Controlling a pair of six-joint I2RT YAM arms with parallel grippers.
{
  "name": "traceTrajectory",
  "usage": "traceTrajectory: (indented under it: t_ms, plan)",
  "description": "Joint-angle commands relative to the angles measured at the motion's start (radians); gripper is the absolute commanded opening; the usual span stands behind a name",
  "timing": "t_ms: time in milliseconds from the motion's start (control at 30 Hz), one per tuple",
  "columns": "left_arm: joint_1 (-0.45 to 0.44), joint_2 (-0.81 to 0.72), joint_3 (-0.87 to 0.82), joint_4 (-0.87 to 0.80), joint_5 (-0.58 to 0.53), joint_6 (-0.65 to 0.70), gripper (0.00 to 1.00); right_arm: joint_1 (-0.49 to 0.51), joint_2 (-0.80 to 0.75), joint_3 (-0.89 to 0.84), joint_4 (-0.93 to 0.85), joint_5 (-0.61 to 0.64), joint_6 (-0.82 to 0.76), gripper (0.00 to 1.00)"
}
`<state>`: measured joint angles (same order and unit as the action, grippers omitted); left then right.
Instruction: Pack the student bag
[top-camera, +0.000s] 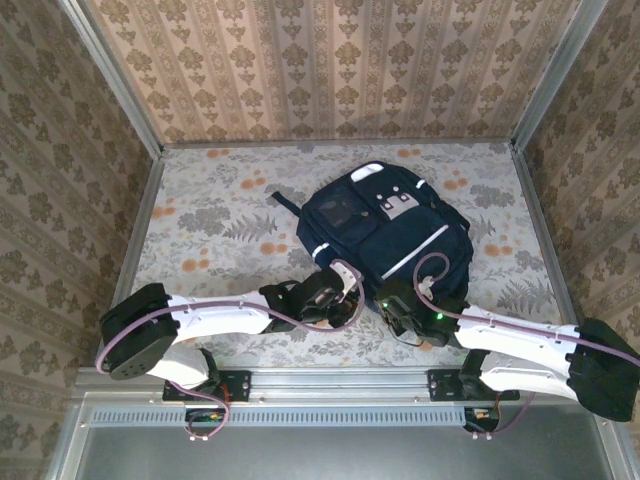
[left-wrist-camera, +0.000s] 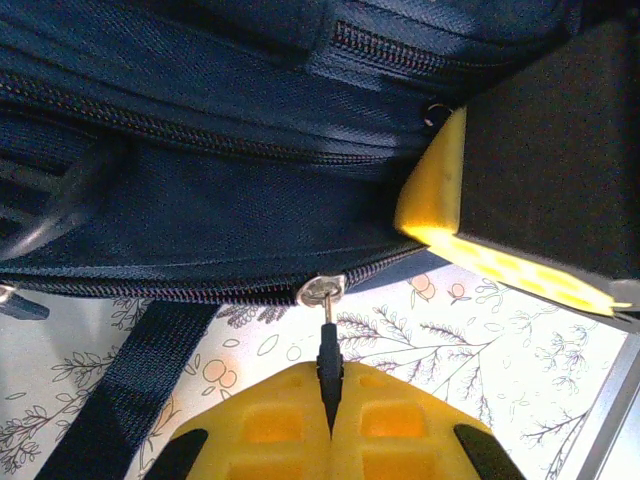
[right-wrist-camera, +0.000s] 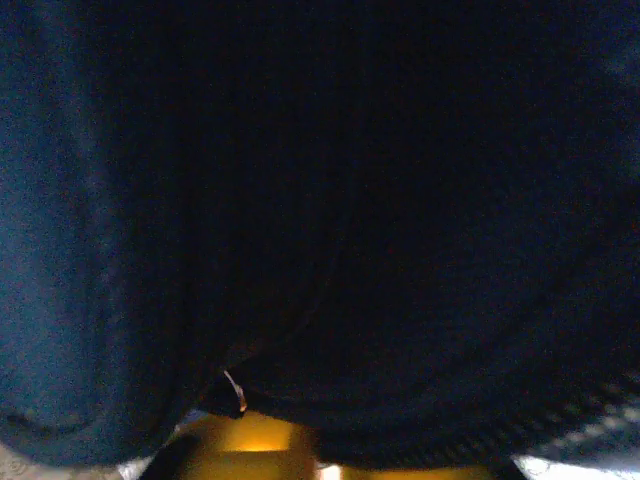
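The student bag (top-camera: 385, 235) lies flat in the middle of the table (top-camera: 215, 205), its grey-white patch toward the far wall and its near edge facing the arm bases. A dark strap (top-camera: 283, 202) trails off its far-left corner onto the flowered tabletop. Patterned walls (top-camera: 330, 70) close in the table on three sides.

Both grippers crowd the bag's near edge, just beside each other. The left gripper (left-wrist-camera: 330, 405) has its yellow fingers pressed together on the thin dark zipper pull (left-wrist-camera: 328, 360), which hangs from a silver slider (left-wrist-camera: 320, 291) at the bag's lower seam. Another broad strap (left-wrist-camera: 130, 390) runs across the table to the left of it. The right gripper (top-camera: 402, 305) sits at the upper right of the left wrist view, one yellow finger against the bag beside a second zipper.

In the right wrist view, navy fabric lies right over the lens and darkens the picture. The right gripper's fingers are closed; whether they catch cloth cannot be told.
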<state>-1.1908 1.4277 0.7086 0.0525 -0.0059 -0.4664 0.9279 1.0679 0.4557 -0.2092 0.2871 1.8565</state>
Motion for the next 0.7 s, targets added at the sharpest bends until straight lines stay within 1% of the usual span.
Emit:
traceTrajectory:
  t_ms: [0,367,667]
  plan:
    - [-0.014,-0.009,0.034,0.044,0.012,0.029,0.0,-0.031,0.028,-0.029,0.025,0.051,-0.053,0.0]
    - [0.041,-0.017,-0.007,0.02,-0.014,0.009,0.0,-0.039,-0.073,-0.067,0.007,0.081,-0.062,0.0]
    - [0.088,-0.011,-0.041,0.021,-0.03,-0.003,0.0,-0.043,-0.083,-0.078,0.039,0.07,-0.071,0.0]
